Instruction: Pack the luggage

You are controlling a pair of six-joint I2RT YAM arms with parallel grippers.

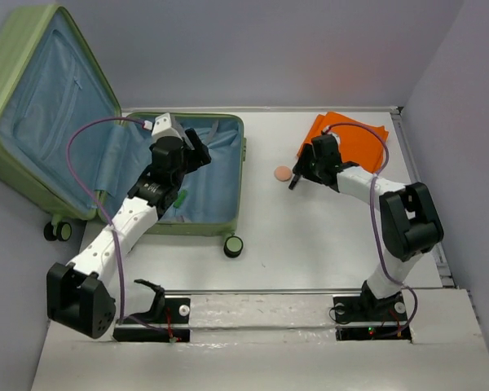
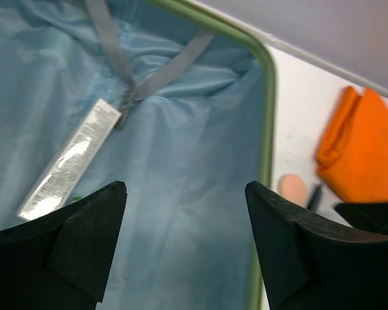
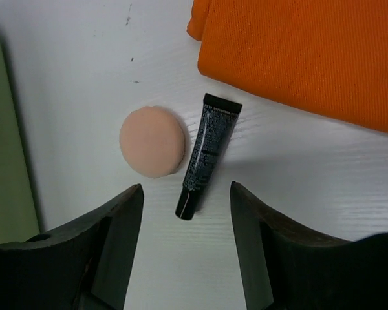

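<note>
Left wrist: end effector (image 2: 184, 187) spread, empty

I have the luggage (image 1: 239, 183) lying open on the left side of the table (image 1: 326, 236), a light olive-green hard-shell case lined in pale blue fabric, with grey straps (image 2: 161, 74) crossing its base. Its lid (image 1: 49, 90) leans back and up at the far left. Small black-and-green wheels (image 1: 233, 245) show along the near edge.
</note>
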